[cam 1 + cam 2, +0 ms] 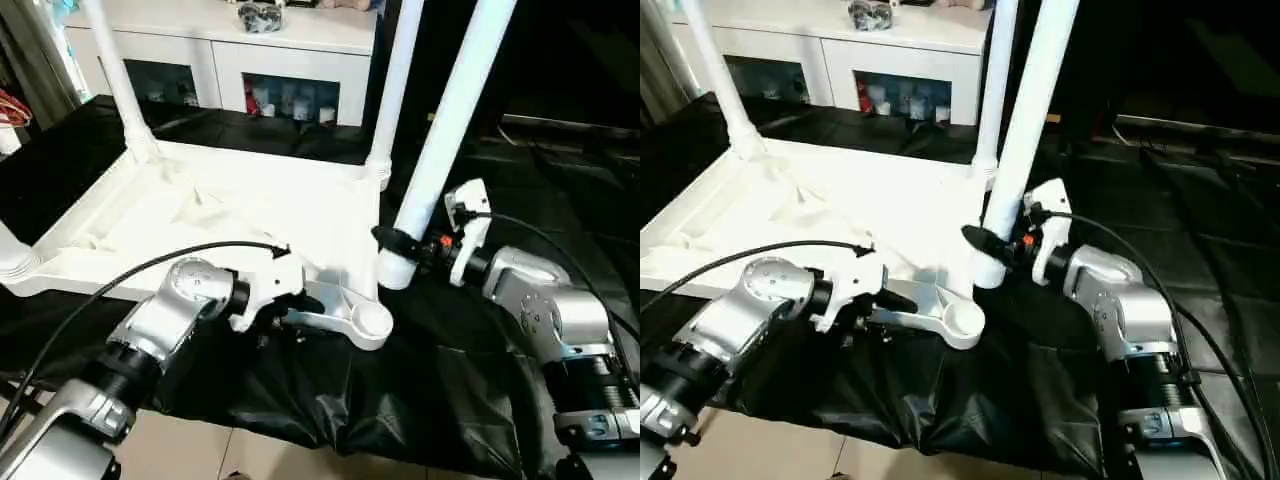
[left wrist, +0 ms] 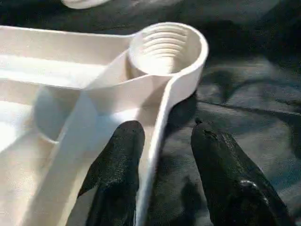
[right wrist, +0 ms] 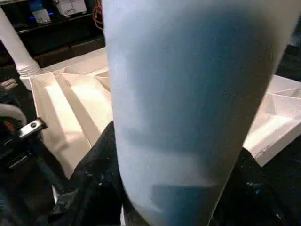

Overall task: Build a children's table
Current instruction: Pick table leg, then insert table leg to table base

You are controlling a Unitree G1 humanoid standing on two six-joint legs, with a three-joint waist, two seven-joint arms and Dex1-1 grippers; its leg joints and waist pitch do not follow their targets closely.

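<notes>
- Tabletop [image 1: 230, 215]: white plastic, lies underside up on a black sheet [image 1: 430, 380] spread over the work surface.
- Near corner socket [image 2: 165, 47]: round, ridged inside, nothing in it.
- Two legs stand upright in the far corner sockets: one at the far left [image 1: 122, 85], one at the far right [image 1: 392, 90]. A further white piece shows at the tabletop's near left corner [image 1: 12, 255]; cannot tell more.
- Fourth leg [image 1: 445, 130]: long white tube, tilted, its lower end just beside the empty near socket, not in it.
- Right gripper [image 1: 402, 242]: black fingers pinch the fourth leg near its lower end, one on either side.
- Left gripper [image 2: 164, 165]: fingers [image 2: 117, 160] straddle the tabletop's near rim just beside the empty socket, one inside the rim, one outside. Cannot tell whether they press on it.
- White cabinet [image 1: 250, 60] with glass doors stands behind; small items sit on its shelves, too unclear to name.
</notes>
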